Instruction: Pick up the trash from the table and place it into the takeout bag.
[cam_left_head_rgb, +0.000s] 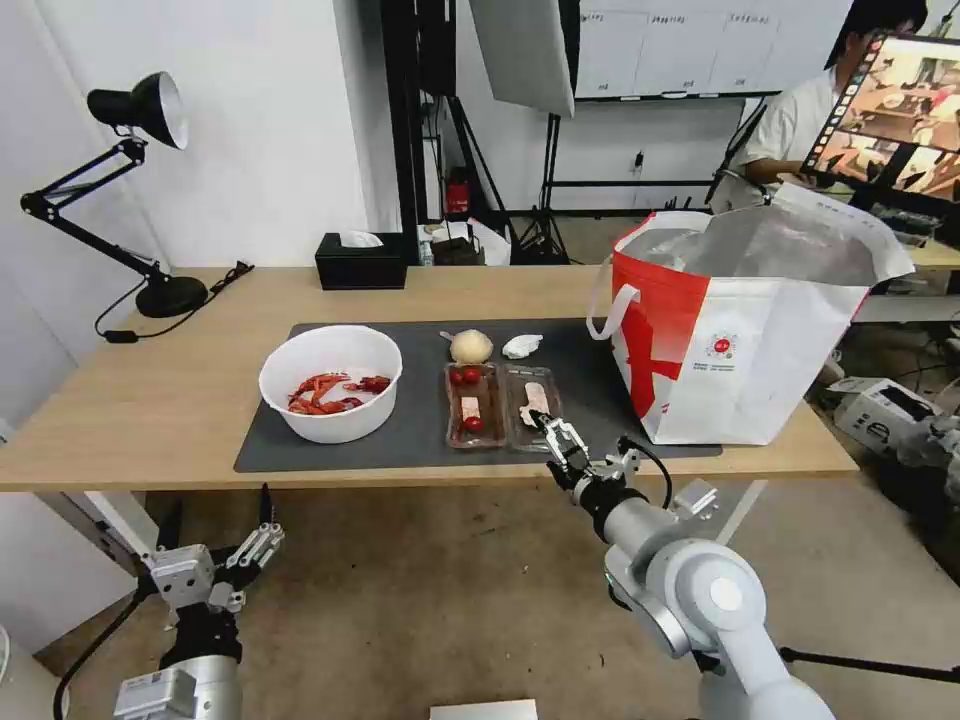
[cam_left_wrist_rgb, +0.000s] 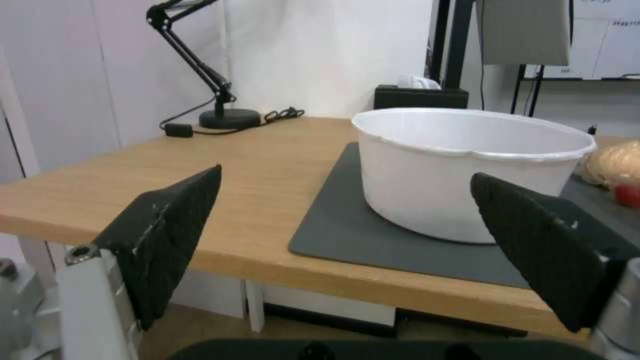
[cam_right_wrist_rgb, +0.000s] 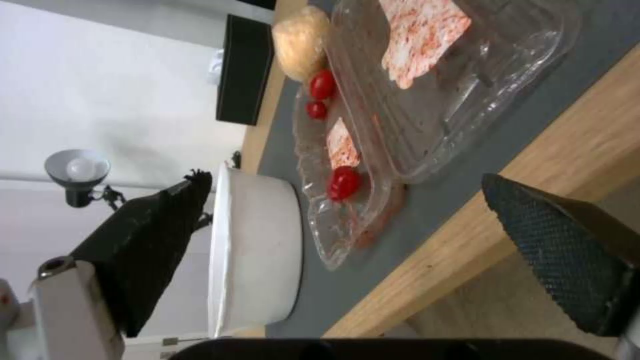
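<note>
With the right hand (cam_left_head_rgb: 552, 432) open at the tray's (cam_left_head_rgb: 503, 403) near edge and the left hand (cam_left_head_rgb: 262, 545) open in front of the table edge, a shallow pinch on thin plastic could tip tomatoes (cam_left_head_rgb: 464, 376) out.

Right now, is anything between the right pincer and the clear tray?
Nothing visible. The right pincer, open, sits at the table's front edge, at the near end of the clear tray.

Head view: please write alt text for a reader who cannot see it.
The right gripper, fingers open, reaches to the near end of a clear plastic tray on the table's grey mat. A white bowl of crayfish shells sits left of the tray, and the open red-and-white takeout bag stands to the right. The left gripper is held in front of the table edge.
</note>
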